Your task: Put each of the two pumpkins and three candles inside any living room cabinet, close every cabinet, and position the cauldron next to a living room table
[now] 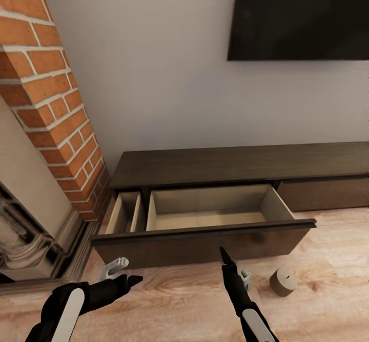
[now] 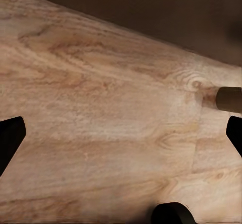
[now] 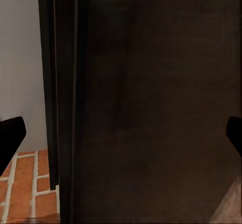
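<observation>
The long dark-brown wood cabinet (image 1: 241, 165) is standing with its wide drawer (image 1: 205, 232) pulled open; the left gripper (image 2: 121, 138) and right gripper (image 3: 121, 136) are hovering wide-fingered, a stubby candle (image 1: 283, 282) lying on the floor.

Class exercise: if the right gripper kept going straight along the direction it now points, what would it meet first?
Most likely the dark-brown front panel of the open drawer on the cabinet. The right gripper points at that panel from close range, and its wrist camera faces dark wood. Exact gap is unclear.
</observation>
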You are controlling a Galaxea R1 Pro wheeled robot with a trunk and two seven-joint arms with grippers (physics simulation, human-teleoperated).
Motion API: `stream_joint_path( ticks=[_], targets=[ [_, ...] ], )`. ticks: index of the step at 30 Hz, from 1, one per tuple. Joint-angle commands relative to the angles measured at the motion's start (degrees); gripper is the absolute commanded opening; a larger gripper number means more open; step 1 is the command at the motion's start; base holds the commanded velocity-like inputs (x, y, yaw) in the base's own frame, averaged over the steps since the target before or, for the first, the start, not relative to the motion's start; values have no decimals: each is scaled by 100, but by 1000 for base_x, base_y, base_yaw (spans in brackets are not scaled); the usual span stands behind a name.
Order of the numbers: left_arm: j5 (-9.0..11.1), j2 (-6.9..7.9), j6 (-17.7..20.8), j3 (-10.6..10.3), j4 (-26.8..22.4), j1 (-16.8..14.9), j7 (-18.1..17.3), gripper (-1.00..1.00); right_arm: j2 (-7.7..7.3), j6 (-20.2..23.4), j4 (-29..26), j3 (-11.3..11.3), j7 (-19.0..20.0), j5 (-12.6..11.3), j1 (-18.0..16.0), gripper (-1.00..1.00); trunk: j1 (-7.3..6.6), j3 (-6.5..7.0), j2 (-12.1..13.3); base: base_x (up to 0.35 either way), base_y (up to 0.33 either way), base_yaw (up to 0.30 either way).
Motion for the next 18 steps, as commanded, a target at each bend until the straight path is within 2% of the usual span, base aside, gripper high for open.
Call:
stream_joint_path(
  ticks=[1, 6, 9, 11, 14, 15, 16, 18],
  targets=[
    [-34, -1, 25, 6, -2, -3, -44, 100, 0, 65, 5, -8, 22, -38, -17, 100, -4, -4, -2, -302, 0, 0],
    [-34, -7, 25, 0, -2, -3, -44, 100, -13, 558, 2, 14, -366, -21, -155, 100, -4, -4, -2, -309, 0, 0],
    [-34, 3, 25, 9, -2, -3, -44, 100, 22, 937, -59, 30, -1164, -12, -185, 100, -4, -4, -2, -194, 0, 0],
    [-34, 5, 25, 16, -2, -3, -44, 100, -2, 1109, -192, 37, -1426, -12, -186, 100, -4, -4, -2, -79, 0, 0],
    [-36, 12, 25, 34, -2, -3, -44, 100, -48, 1652, -684, 46, -1758, 13, -133, 100, -48, 32, 78, -25, 0, 0],
    [-40, 16, 25, 41, -2, -3, -44, 100, -123, 1951, -913, 42, -1976, 19, -117, 100, -70, 50, 118, -8, 0, 0],
    [-40, 18, 25, 44, -2, -3, -44, 100, -166, 2058, -971, 41, -2054, 20, -101, 100, -92, 68, 158, -7, 0, 0],
    [-50, 22, 25, 50, -2, -3, -44, 100, -435, 2548, -1182, 38, -2309, -1, 100, 100, -136, 103, 239, -3, 0, 0]
  ],
)
